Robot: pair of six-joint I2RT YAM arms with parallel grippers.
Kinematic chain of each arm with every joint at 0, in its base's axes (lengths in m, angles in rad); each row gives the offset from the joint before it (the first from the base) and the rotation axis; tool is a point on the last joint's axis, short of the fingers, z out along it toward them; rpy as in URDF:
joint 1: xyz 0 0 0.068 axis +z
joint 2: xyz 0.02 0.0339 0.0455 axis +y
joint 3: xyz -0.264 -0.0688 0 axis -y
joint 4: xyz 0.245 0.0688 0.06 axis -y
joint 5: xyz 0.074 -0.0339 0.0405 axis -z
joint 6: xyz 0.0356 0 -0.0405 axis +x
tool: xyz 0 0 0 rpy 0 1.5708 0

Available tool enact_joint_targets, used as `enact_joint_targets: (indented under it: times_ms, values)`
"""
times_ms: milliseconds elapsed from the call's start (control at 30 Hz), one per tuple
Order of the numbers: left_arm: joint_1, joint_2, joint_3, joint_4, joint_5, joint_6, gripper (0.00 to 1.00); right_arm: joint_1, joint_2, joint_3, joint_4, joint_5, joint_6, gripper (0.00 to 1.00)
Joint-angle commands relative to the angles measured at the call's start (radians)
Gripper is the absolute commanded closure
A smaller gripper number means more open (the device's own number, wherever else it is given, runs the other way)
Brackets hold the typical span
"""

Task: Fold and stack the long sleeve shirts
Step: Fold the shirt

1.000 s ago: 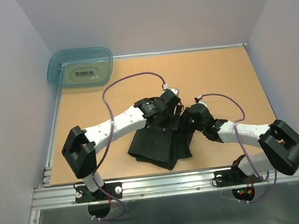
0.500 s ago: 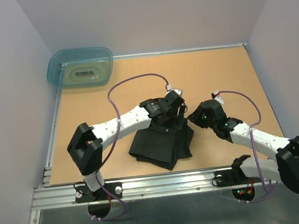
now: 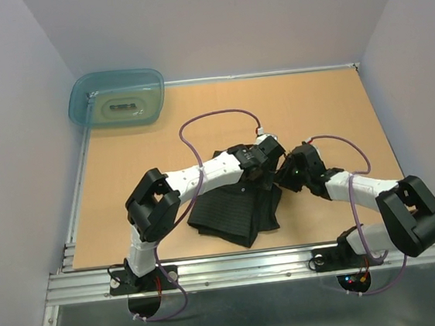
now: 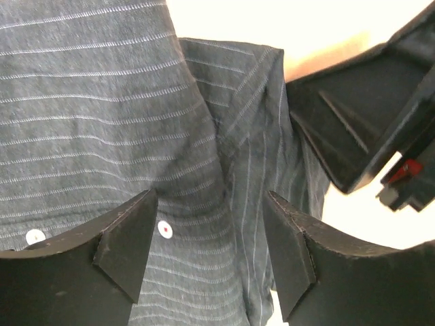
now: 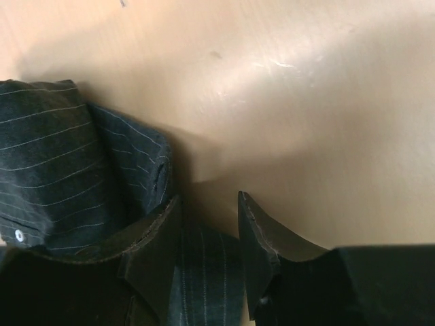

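Note:
The long sleeve shirt lies as a dark pinstriped folded bundle at the table's front middle. My left gripper hangs over its far right corner. In the left wrist view the left gripper is open above the striped cloth, a pale button beside one finger. My right gripper meets the shirt's right edge, close beside the left one. In the right wrist view the right gripper has its fingers apart, a fold of the shirt lying between and beneath them.
A translucent teal tub stands at the table's far left corner. The tan table is ringed by grey walls, with a metal rail along the front edge. The right gripper's black body shows at the right of the left wrist view.
The left arm slid rightwards along the shirt's far edge. The right arm pulled back, then returned to the shirt's right edge, and its jaws widened.

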State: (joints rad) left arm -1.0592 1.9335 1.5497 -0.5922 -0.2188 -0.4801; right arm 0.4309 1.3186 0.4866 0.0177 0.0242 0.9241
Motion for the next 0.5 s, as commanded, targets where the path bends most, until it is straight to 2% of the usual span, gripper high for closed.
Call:
enact_joint_targets:
  times_ms: [0, 233, 333, 367, 433, 467]
  values:
    - [-0.004, 0.022, 0.041, -0.037, -0.067, -0.005, 0.28, -0.009, 0.022, -0.008, 0.09, -0.072, -0.031, 0.55]
    - [-0.008, 0.042, 0.039, -0.04, -0.086, -0.022, 0.34, -0.023, -0.001, -0.014, 0.122, -0.098, -0.06, 0.56]
    - [-0.008, 0.058, 0.05, -0.055, -0.1, -0.023, 0.5, -0.027, 0.01, -0.014, 0.134, -0.118, -0.067, 0.58]
    - [-0.008, 0.058, 0.05, -0.052, -0.096, -0.023, 0.68, -0.027, 0.019, -0.013, 0.137, -0.127, -0.068, 0.59]
    - [-0.01, 0.055, 0.046, -0.049, -0.09, -0.022, 0.73, -0.029, 0.025, -0.013, 0.151, -0.133, -0.07, 0.61]
    - [-0.012, 0.048, 0.04, -0.044, -0.082, -0.014, 0.84, -0.029, 0.031, -0.016, 0.156, -0.138, -0.073, 0.64]
